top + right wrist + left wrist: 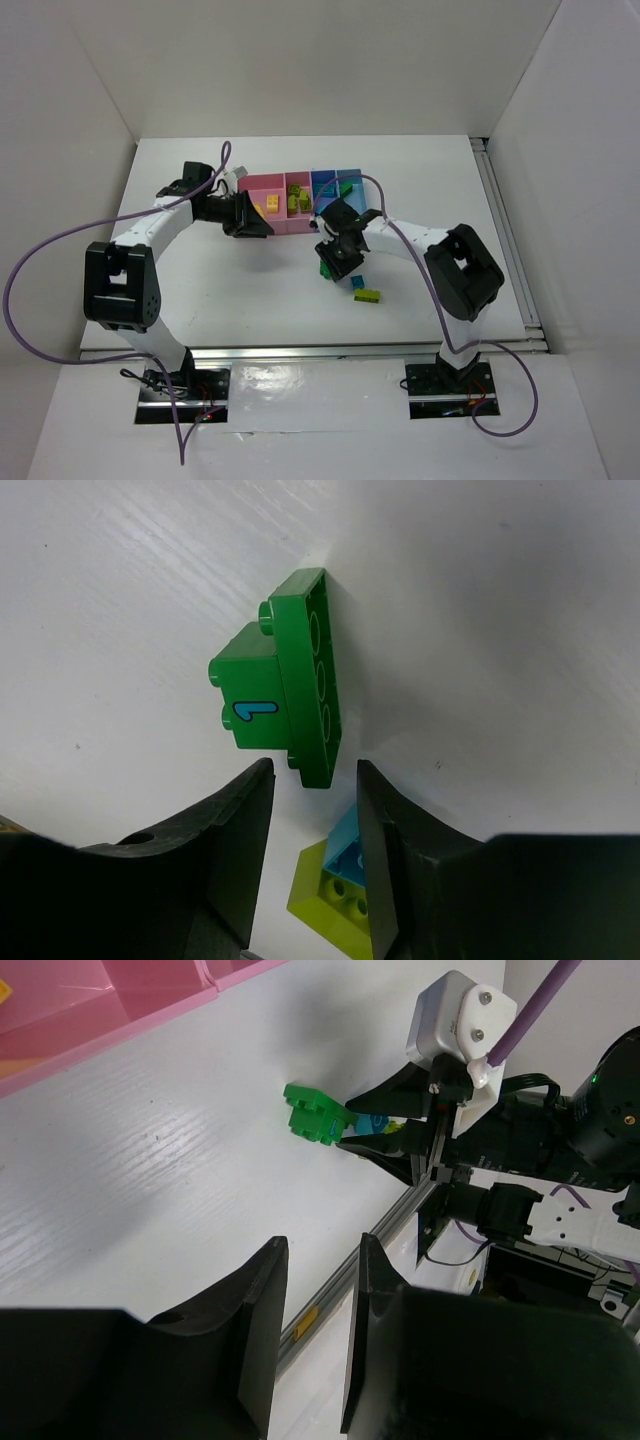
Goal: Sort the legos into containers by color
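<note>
**Overhead and wrist views.** The containers (300, 188) form one joined row at the far middle of the white table (200, 280). From left to right the row has two pink bins, one blue-violet and one light blue. Yellow bricks (268, 204) lie in the left pink bin, yellowish ones lie in the second, and a green piece shows in the light blue bin.

Three legos lie loose on the table in front of the row.
- **Green brick** (285, 695): the right wrist view shows it as two joined parts in glossy dark green. The longer part shows three round hollows. The shorter block beside it bears a cyan numeral 1, and small round studs project from its edges.
- **Cyan brick** (358, 282) and **lime brick** (367, 296): these lie just beside each other, nearer the arm bases. Whether they touch cannot be told.

The right gripper (313, 770) hangs directly over the green brick. Its jaws stand apart, and the brick's near end sits just at the gap between the black fingertips (245, 810), unclamped.

The left gripper (320, 1245) is beside the left pink bin, with its jaws apart and nothing between them. Its camera sees the green brick and the right gripper across the table.
</note>
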Action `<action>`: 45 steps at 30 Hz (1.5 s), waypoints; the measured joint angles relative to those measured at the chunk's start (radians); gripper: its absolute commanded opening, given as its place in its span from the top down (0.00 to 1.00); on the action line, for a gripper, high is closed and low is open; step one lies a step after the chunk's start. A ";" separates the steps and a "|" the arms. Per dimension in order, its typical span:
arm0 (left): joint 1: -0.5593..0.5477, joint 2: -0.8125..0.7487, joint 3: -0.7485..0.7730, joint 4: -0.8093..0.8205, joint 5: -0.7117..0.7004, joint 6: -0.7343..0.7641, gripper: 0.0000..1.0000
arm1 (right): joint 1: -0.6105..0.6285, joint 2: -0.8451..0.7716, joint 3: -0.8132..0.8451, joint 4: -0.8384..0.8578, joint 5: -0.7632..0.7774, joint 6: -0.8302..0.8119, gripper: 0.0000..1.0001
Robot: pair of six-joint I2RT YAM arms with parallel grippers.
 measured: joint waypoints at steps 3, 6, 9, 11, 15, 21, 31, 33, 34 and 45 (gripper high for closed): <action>0.000 0.000 0.001 0.000 0.000 0.000 0.65 | 0.000 0.011 0.005 0.006 0.002 -0.002 0.58; 0.000 0.000 0.004 0.000 0.000 0.000 0.63 | 0.000 0.027 0.017 0.024 0.000 0.000 0.70; 0.000 0.000 0.006 -0.003 -0.001 0.000 0.49 | 0.000 0.033 0.020 0.047 0.001 0.010 0.88; 0.000 0.000 0.006 -0.005 0.003 0.003 0.38 | 0.000 0.032 0.020 0.062 0.007 0.019 0.96; -0.003 0.000 0.011 -0.004 0.042 -0.005 0.26 | 0.000 -0.002 0.020 0.066 0.040 0.040 0.99; -0.058 0.000 0.010 0.064 0.099 -0.090 0.26 | 0.000 -0.122 0.031 0.062 0.079 0.065 1.00; -0.150 -0.021 -0.207 0.471 0.099 -0.429 0.33 | 0.000 -0.158 0.072 0.068 0.065 0.123 1.00; -0.168 0.000 -0.197 0.516 0.093 -0.449 0.31 | 0.000 -0.158 0.074 0.068 0.053 0.131 1.00; -0.177 0.013 -0.193 0.538 0.090 -0.455 0.31 | 0.000 -0.158 0.076 0.067 0.046 0.135 1.00; -0.218 0.151 -0.190 0.721 0.101 -0.526 0.37 | 0.000 -0.158 0.091 0.068 0.010 0.150 1.00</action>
